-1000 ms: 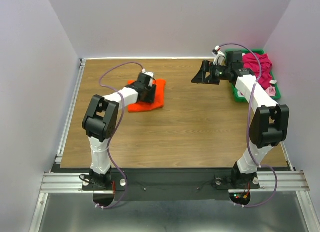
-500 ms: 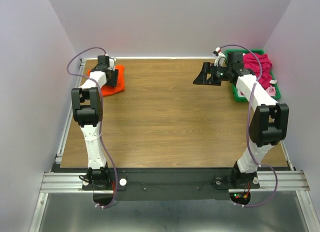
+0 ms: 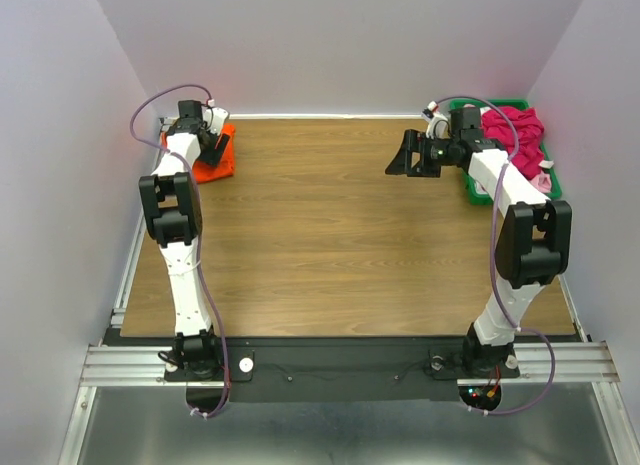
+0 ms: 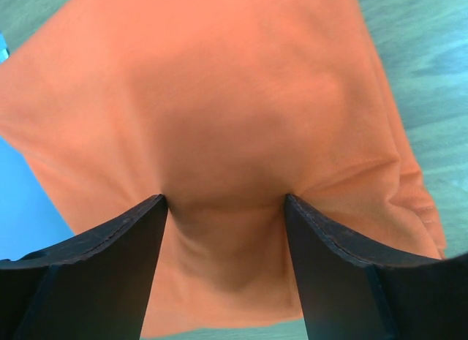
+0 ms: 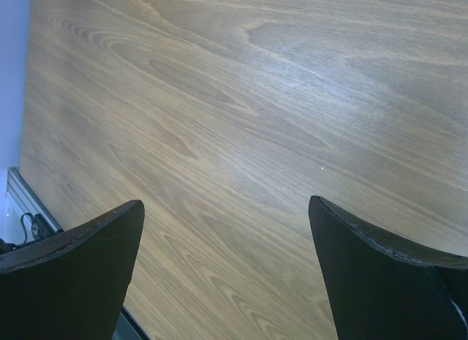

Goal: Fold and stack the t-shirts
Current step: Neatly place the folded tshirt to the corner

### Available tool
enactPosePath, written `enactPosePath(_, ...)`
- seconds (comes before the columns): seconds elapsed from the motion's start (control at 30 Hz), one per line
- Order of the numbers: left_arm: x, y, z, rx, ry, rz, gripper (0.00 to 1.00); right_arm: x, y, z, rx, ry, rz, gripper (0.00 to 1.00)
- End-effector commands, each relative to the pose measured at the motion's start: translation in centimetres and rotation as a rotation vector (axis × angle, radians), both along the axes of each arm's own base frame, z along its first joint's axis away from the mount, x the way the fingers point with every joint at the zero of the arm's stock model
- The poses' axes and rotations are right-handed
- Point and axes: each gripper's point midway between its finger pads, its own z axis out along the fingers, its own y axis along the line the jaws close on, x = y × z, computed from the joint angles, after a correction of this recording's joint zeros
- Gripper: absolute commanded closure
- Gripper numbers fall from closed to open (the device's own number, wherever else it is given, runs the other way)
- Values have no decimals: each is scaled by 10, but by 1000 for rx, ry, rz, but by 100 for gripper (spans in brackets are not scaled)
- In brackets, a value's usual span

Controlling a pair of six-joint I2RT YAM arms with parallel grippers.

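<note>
Orange t-shirt (image 3: 217, 165) far-left; magenta t-shirt (image 3: 515, 135) far-right

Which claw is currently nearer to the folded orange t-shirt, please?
Left. The left claw sits right on the orange t-shirt at the table's far left corner, its open fingers touching the cloth. The right claw hovers open across the table, beside the green bin.
</note>
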Motion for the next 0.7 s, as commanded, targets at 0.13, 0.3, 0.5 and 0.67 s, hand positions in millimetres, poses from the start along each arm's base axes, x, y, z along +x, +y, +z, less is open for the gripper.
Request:
enactPosePath(0.13,3,-12,106,-4,-166,-126,16,6,0,26,18,-71,18,0)
enactPosePath(0.3,-22,-21,171,-26,-231,-163,11,2,1,36,25,-92,24,0)
enactPosePath(0.5,-77,-22,150,-131,-92,-128,28,-1,2,44,33,-105,29,0)
enactPosePath(0.67,-112,-12,116,-221,3,-75,57,-2,4,51,48,-116,39,0)
